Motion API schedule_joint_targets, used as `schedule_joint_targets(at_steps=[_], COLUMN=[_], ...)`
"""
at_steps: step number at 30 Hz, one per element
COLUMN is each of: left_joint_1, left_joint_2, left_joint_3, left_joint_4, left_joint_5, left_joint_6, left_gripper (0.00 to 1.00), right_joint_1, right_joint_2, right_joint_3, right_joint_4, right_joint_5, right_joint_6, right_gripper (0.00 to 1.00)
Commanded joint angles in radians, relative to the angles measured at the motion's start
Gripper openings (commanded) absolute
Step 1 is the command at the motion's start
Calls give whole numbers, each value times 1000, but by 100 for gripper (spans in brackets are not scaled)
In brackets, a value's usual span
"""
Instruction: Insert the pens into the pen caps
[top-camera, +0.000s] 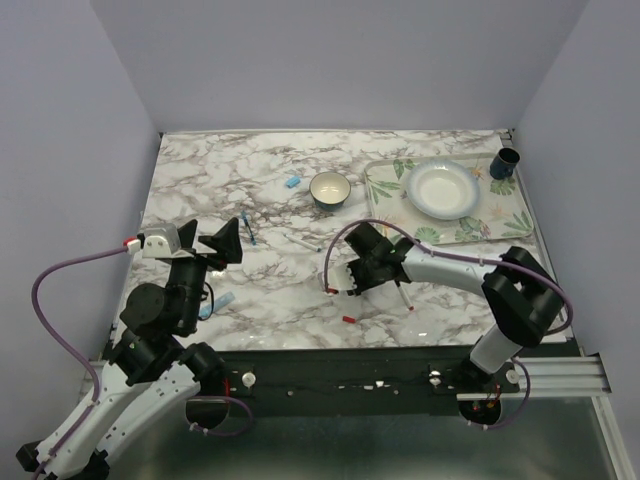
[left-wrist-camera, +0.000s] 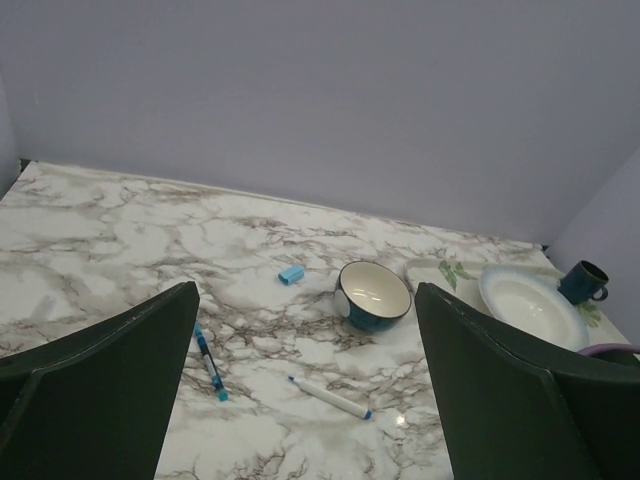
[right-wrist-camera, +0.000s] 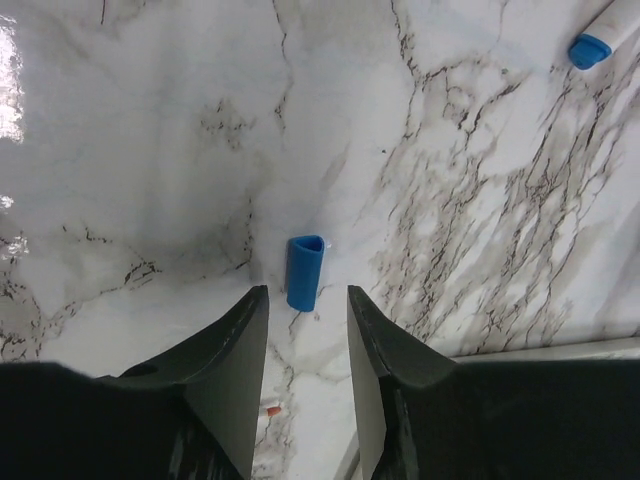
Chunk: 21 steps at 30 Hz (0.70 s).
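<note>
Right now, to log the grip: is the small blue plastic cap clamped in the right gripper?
No, the small blue plastic cap lies on the marble table with a gap to each finger of the right gripper.

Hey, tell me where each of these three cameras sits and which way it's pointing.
Top external: above and behind the arms, looking down over the marble table; the left arm and right arm show.
Left wrist: on the left arm, facing across the table toward the far wall and the bowl; the left fingers, open, frame the view.
Right wrist: pointing steeply down at a blue pen cap just beyond the right fingers.
Shared: top and left wrist both show bowl and plate.
</note>
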Motion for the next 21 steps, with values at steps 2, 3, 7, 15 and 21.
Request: schedule_joint_targets(at_steps=[2, 3, 7, 15, 21], left_joint_1=[1, 1, 2, 4, 4], left_joint_2=[1, -1, -7, -38, -67], left_joint_3=[19, 21, 27, 19, 7], left_joint_4=[-11, -16, -26, -16, 0], left_joint_5=[-26, -27, -44, -56, -67], left_joint_6=[-13, -14, -21, -16, -7], left_gripper=[99, 99, 99, 99, 99], right_joint_1=[6, 6, 6, -3, -13], right_joint_2=[-78, -85, -92, 23, -29], right_joint_3=[31, 59, 197, 493, 452], right_joint_4=[-54, -37, -31, -317, -461], right_joint_5=[-32, -9, 100, 382, 406], right_joint_6=[88, 234, 678, 1599, 2460], right_gripper=[46, 44, 41, 46, 57])
